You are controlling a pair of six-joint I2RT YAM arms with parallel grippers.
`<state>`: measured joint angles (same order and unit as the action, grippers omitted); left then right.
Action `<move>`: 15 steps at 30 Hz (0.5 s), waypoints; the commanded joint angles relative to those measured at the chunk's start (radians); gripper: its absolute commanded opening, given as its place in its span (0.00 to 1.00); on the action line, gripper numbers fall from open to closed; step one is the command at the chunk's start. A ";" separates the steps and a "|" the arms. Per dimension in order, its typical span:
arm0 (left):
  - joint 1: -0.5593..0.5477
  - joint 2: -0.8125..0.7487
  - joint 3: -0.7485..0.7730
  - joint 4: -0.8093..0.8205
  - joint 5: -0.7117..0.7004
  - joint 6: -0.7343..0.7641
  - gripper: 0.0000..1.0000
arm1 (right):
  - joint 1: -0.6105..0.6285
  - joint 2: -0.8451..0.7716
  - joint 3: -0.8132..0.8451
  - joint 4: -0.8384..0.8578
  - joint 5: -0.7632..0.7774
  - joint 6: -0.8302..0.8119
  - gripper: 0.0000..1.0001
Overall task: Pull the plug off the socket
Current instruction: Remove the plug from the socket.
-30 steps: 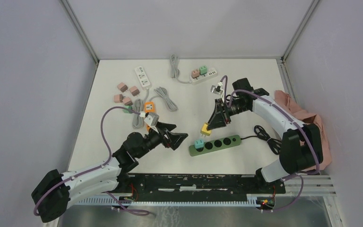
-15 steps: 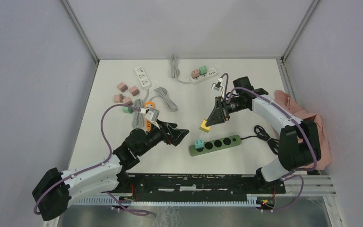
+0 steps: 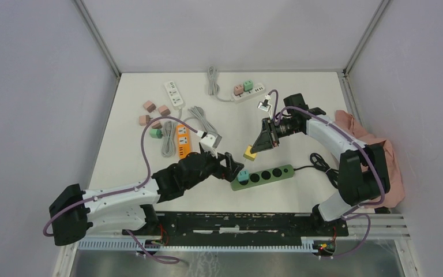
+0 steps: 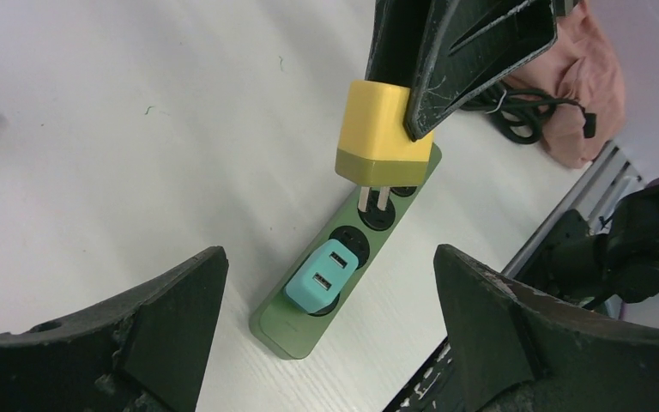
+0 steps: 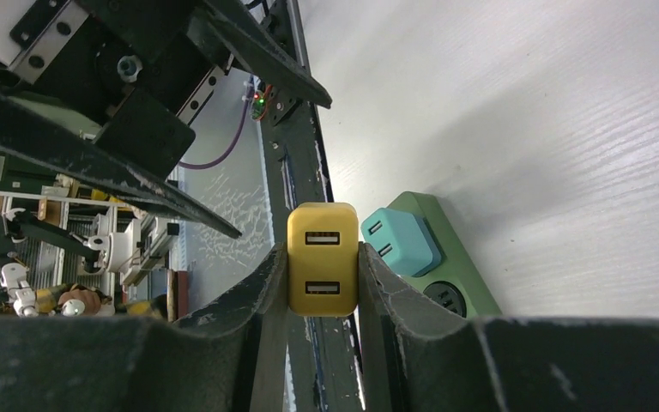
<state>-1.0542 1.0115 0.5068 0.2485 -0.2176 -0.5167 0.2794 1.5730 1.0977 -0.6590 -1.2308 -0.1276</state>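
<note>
A green socket strip (image 3: 271,172) lies on the white table with a teal plug (image 3: 243,175) seated in its left end. A yellow plug (image 3: 250,152) hangs above the strip with its prongs bare, and my right gripper (image 3: 259,144) is shut on it. The right wrist view shows the yellow plug (image 5: 323,260) pinched between both fingers, with the teal plug (image 5: 399,240) beside it. My left gripper (image 3: 232,166) stands open just left of the strip. In the left wrist view its jaws (image 4: 328,257) frame the teal plug (image 4: 319,276) without touching it, and the yellow plug (image 4: 377,133) hangs beyond.
Behind lie a white strip (image 3: 173,94), another white strip carrying pink and green plugs (image 3: 248,92), an orange strip (image 3: 182,140), pink cubes (image 3: 153,112) and grey cables (image 3: 202,120). The green strip's black cord (image 3: 323,164) coils to the right, near a pink cloth (image 3: 375,150). A black rail (image 3: 236,222) borders the near edge.
My left arm has swung right, bringing its open jaws up to the strip's teal-plug end. The right gripper still holds the yellow plug at about the same height.
</note>
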 commanded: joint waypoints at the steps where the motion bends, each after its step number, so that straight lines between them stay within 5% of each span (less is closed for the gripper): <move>1: -0.064 0.058 0.114 -0.114 -0.158 0.091 0.95 | -0.003 0.005 0.010 0.027 -0.004 0.026 0.04; 15: -0.109 0.156 0.218 -0.171 -0.170 0.139 0.96 | -0.003 0.023 0.010 0.034 0.013 0.054 0.04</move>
<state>-1.1564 1.1610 0.6697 0.0711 -0.3668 -0.4206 0.2794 1.5925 1.0977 -0.6510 -1.2060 -0.0902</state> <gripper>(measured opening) 0.957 0.349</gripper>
